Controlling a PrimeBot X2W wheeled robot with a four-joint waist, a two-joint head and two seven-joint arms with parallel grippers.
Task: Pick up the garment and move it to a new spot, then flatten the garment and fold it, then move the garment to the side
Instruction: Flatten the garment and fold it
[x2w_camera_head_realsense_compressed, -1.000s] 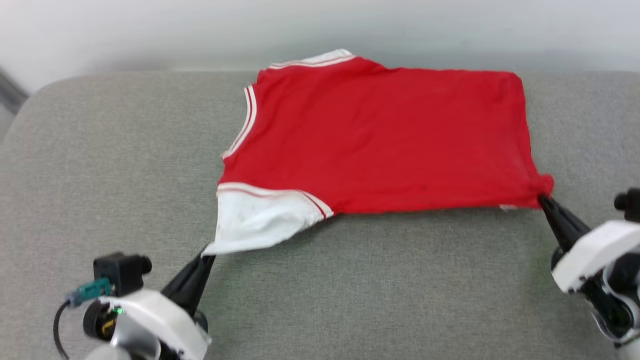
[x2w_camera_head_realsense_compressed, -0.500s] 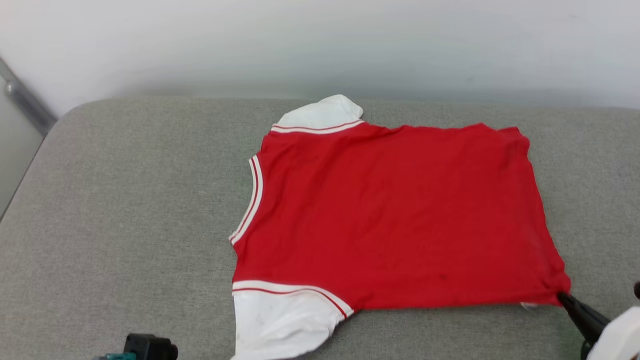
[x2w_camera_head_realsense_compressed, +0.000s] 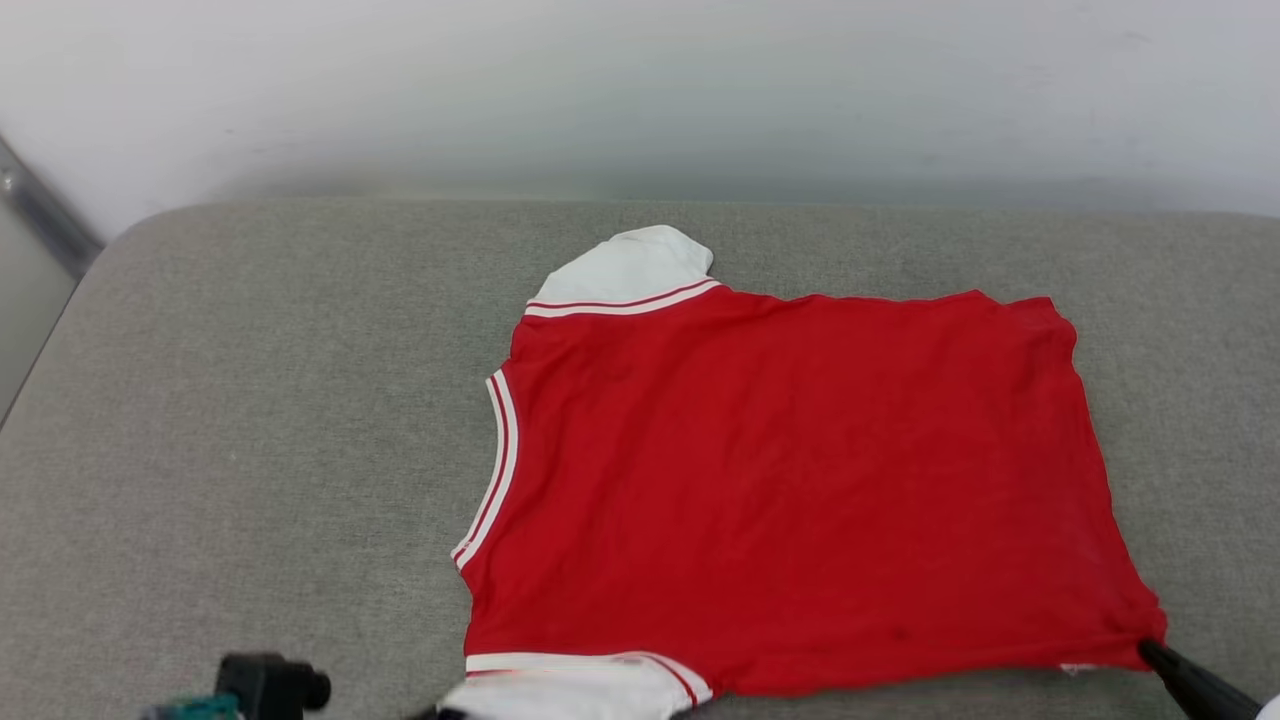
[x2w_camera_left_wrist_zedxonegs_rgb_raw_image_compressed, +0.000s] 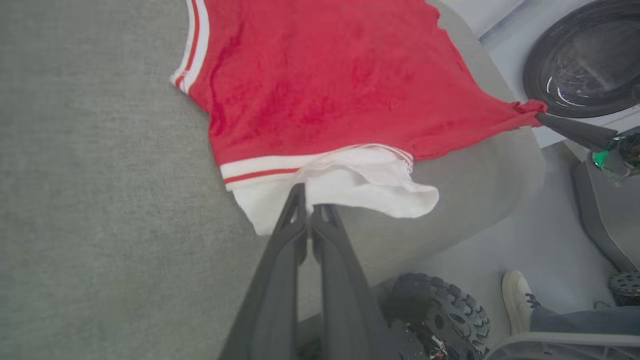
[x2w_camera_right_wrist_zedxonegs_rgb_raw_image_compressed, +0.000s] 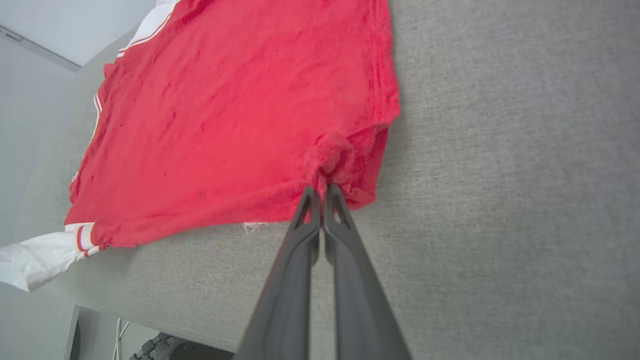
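The garment (x2w_camera_head_realsense_compressed: 790, 480) is a red jersey with white sleeves and striped trim, spread plain side up on the grey padded table (x2w_camera_head_realsense_compressed: 250, 400). My left gripper (x2w_camera_left_wrist_zedxonegs_rgb_raw_image_compressed: 311, 200) is shut on the near white sleeve (x2w_camera_left_wrist_zedxonegs_rgb_raw_image_compressed: 350, 187), which is held up over the table near the front edge. My right gripper (x2w_camera_right_wrist_zedxonegs_rgb_raw_image_compressed: 322, 192) is shut on the bunched near hem corner (x2w_camera_right_wrist_zedxonegs_rgb_raw_image_compressed: 332, 160); its dark fingers (x2w_camera_head_realsense_compressed: 1185, 680) show at the lower right of the head view. The far sleeve (x2w_camera_head_realsense_compressed: 630, 268) lies flat near the back edge. The cloth (x2w_camera_right_wrist_zedxonegs_rgb_raw_image_compressed: 225, 115) is stretched between both grips.
A pale wall (x2w_camera_head_realsense_compressed: 640, 90) runs behind the table. In the left wrist view a person's white shoe (x2w_camera_left_wrist_zedxonegs_rgb_raw_image_compressed: 520, 300) stands on the floor, beside a knobby black wheel (x2w_camera_left_wrist_zedxonegs_rgb_raw_image_compressed: 440, 315) and a round dark drum door (x2w_camera_left_wrist_zedxonegs_rgb_raw_image_compressed: 585, 60).
The head camera has tilted up, and the grippers have slid toward the bottom edge. The garment has been drawn nearer the front edge and lies flatter; both grips held.
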